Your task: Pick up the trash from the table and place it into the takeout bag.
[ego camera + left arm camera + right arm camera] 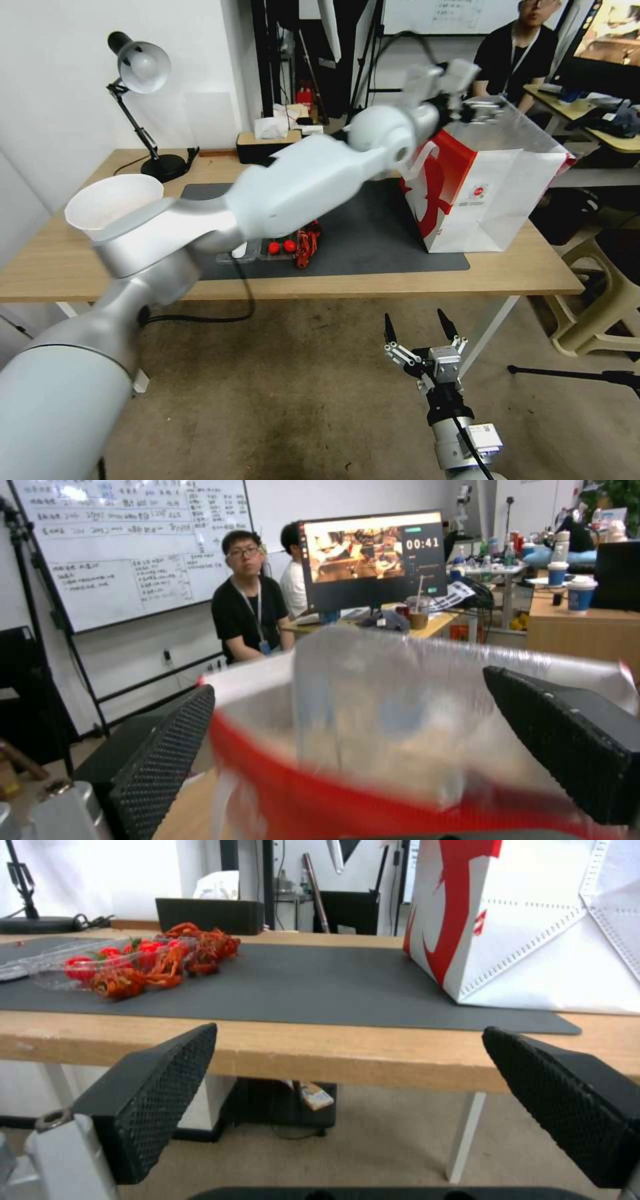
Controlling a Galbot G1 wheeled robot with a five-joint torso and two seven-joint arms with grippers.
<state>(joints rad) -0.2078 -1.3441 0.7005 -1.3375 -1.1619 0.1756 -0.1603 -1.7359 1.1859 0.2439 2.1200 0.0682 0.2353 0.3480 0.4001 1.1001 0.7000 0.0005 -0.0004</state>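
Observation:
The takeout bag [493,193], white with red side panels, stands at the right end of the dark mat [373,233] on the table [60,267]. My left arm reaches across the table, and the left gripper [467,93] hovers above the bag's mouth. In the left wrist view that gripper [347,695] is open, and a clear plastic piece [413,700] blurs between its fingers over the bag's red rim [373,805]. Red trash in a clear tray [290,247] lies near the mat's front edge. My right gripper [420,333] is open in front of the table's front edge, facing the red trash [147,960] and the bag [533,930].
A white round bowl [113,200] sits at the table's left, with a desk lamp [143,67] behind it and a dark tissue box [267,143] at the back edge. A beige stool [600,293] stands right of the table. Bare floor lies beneath the right gripper.

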